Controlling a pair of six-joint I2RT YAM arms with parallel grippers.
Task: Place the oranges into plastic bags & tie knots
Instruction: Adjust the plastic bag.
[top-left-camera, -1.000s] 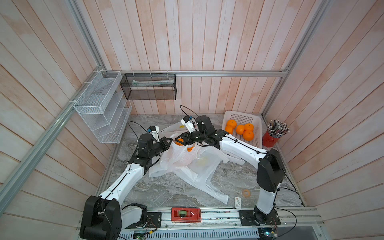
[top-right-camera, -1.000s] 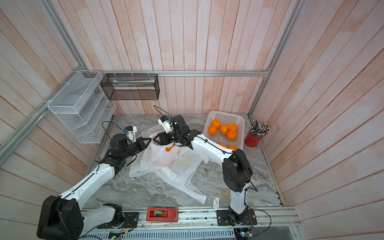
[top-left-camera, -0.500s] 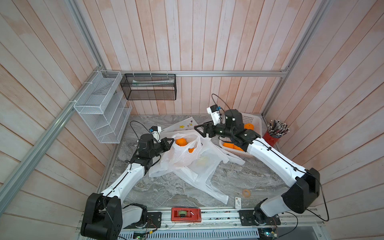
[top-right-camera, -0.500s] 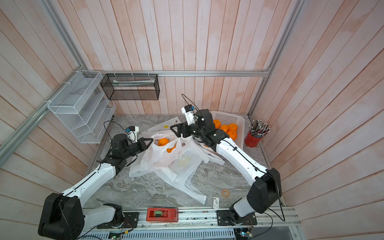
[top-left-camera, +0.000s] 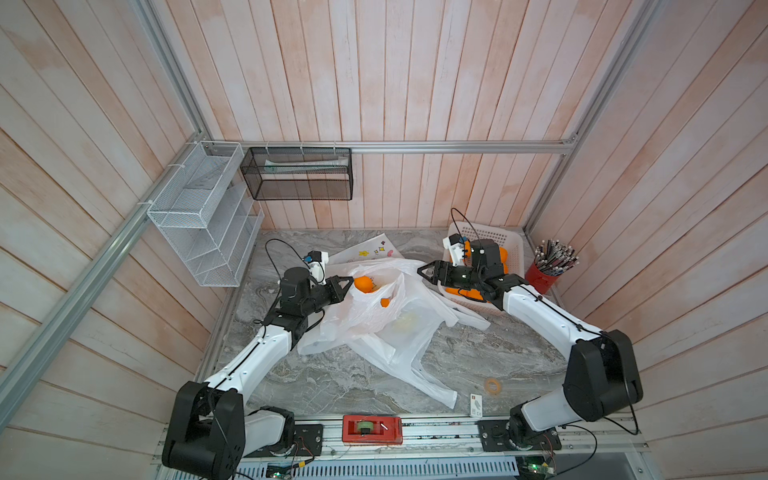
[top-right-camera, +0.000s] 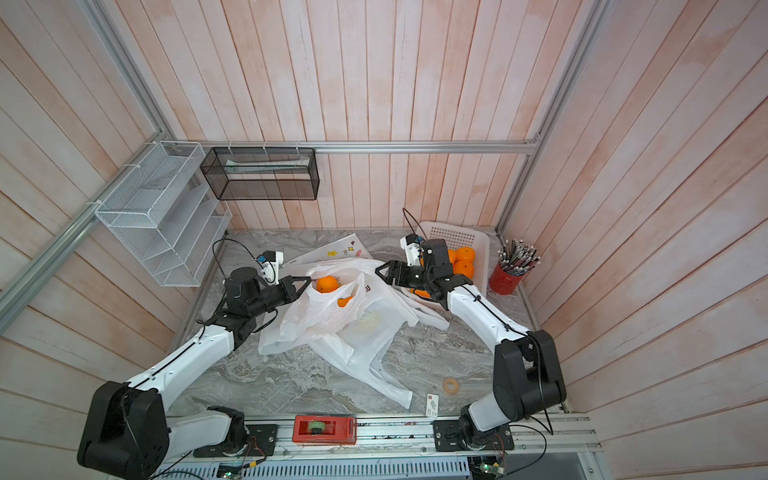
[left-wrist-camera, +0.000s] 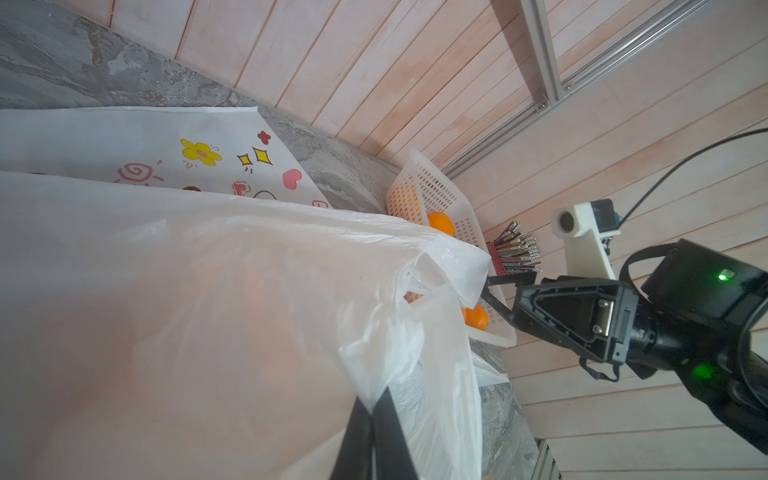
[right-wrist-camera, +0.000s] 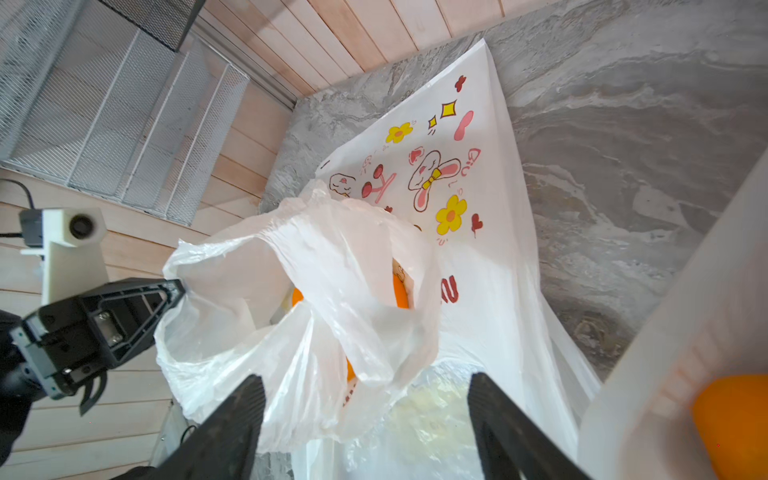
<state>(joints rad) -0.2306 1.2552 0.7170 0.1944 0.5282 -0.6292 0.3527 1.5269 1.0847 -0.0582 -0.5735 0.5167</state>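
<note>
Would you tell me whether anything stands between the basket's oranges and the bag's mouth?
Only the right gripper itself, open and empty, hangs between basket and bag. The left gripper holds the bag open, though a loose fold of its rim sags across part of the mouth.

Left pincer (top-left-camera: 348, 283) pinched tight, right pincer (top-left-camera: 420, 270) spread wide, arms reaching inward.

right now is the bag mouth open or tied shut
Open: left gripper pinches the bag rim up, oranges show inside.
</note>
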